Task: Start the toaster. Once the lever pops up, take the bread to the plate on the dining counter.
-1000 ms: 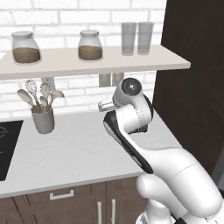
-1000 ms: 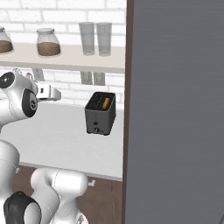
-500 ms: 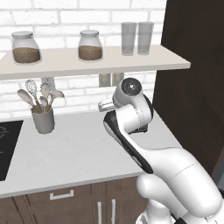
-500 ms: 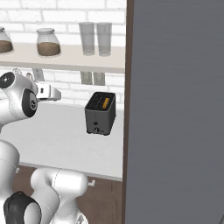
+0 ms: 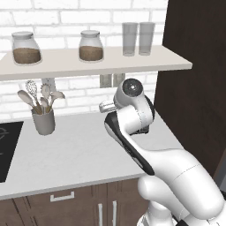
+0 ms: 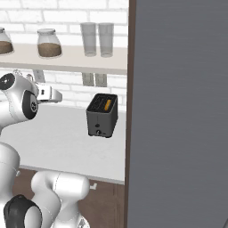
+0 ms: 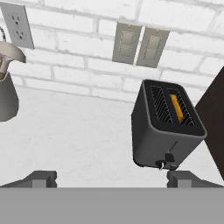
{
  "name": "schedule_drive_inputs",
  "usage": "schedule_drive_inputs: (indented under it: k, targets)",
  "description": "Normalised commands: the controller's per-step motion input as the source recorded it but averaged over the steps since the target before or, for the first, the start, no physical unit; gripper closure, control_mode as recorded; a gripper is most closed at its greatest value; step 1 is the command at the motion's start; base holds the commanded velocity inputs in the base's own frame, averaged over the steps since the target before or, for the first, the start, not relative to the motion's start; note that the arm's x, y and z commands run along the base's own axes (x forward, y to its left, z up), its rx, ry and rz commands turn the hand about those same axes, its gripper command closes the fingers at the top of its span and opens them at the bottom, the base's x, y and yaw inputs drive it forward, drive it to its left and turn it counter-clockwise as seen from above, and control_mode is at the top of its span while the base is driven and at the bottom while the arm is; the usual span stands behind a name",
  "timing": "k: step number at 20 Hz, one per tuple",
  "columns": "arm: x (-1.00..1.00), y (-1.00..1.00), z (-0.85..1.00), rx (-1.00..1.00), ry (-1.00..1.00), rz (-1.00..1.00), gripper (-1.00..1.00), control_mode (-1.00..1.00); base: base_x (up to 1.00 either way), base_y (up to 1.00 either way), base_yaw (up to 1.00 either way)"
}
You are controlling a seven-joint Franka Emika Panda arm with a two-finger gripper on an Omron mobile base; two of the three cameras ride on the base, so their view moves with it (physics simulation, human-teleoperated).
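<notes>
Standing on the white speckled surface (image 6: 58, 138) just in front of the white brick wall (image 7: 78, 48): small boxy dark grey toaster (image 6: 102, 115), slots facing up, sitting close beside the tall dark cabinet panel (image 6: 178, 111) at 3 o'clock. Showing in one slot as a golden-orange edge: flat slice of bread (image 7: 176, 107), sitting low inside the toaster, the other slot appearing empty. Sitting low on the toaster's front face: tiny knob, with the lever just beside it near the bottom. Hovering back from the toaster, with fingertips spread wide and nothing between them: two-finger gripper (image 7: 113, 179), toaster lying at about 3 o'clock in the hand view, apart from both tips. Hanging on the wall above the toaster at 12 o'clock: two pale switch plates (image 7: 140, 43); white outlet (image 7: 17, 24) sitting at 10 o'clock. Standing well apart on the surface toward 9 o'clock: grey utensil cup (image 5: 43, 121) holding whisk and spoons. Resting on the pale shelf (image 5: 88, 62) above: two brown-filled glass jars (image 5: 90, 45) and two clear tumblers (image 5: 137, 38).
</notes>
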Motion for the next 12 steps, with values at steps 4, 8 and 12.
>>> schedule_drive_inputs:
  k: [4, 8, 12]
  targets:
    - [0.0, 0.0, 0.0, 0.0, 0.0, 0.0, -1.0, -1.0, 0.0, 0.0, 0.0]
    - [0.0, 0.0, 0.0, 0.0, 0.0, 0.0, -1.0, -1.0, 0.0, 0.0, 0.0]
    - [0.0, 0.0, 0.0, 0.0, 0.0, 0.0, -1.0, -1.0, 0.0, 0.0, 0.0]
